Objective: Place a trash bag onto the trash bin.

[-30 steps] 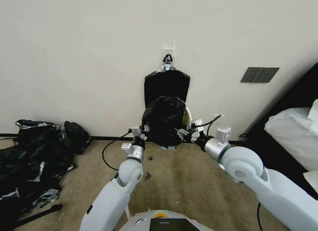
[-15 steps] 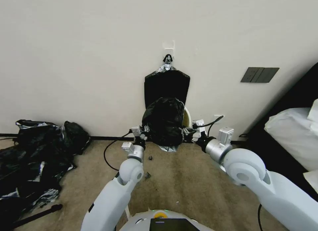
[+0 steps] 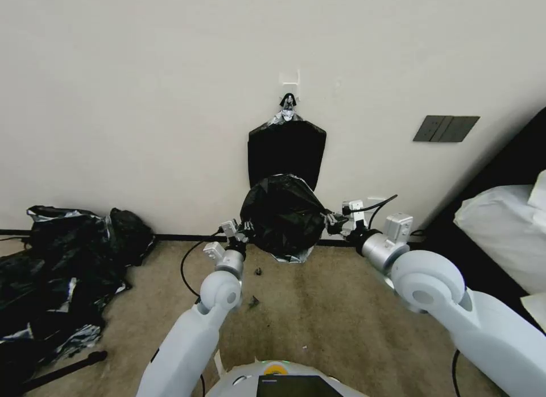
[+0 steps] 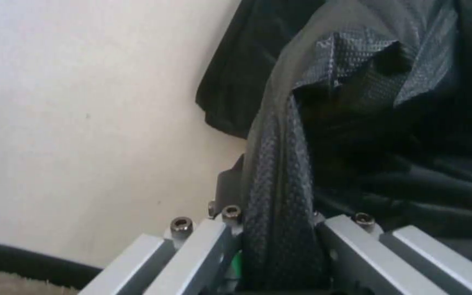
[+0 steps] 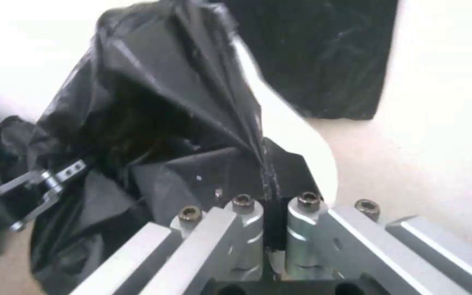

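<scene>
Head view: the thin, glossy black plastic trash bag now hangs stretched wider between the left gripper and right gripper, which has drawn outward, opening the mouth for the bin at the wall's foot. Left wrist view: jaws clamped on a bag fold. Right wrist view: jaws pinch the hem beside the small cream-white plastic bucket.

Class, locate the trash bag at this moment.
In the head view the trash bag hangs stretched between the left gripper and right gripper, against the wall, below the flat black bundle.
</scene>
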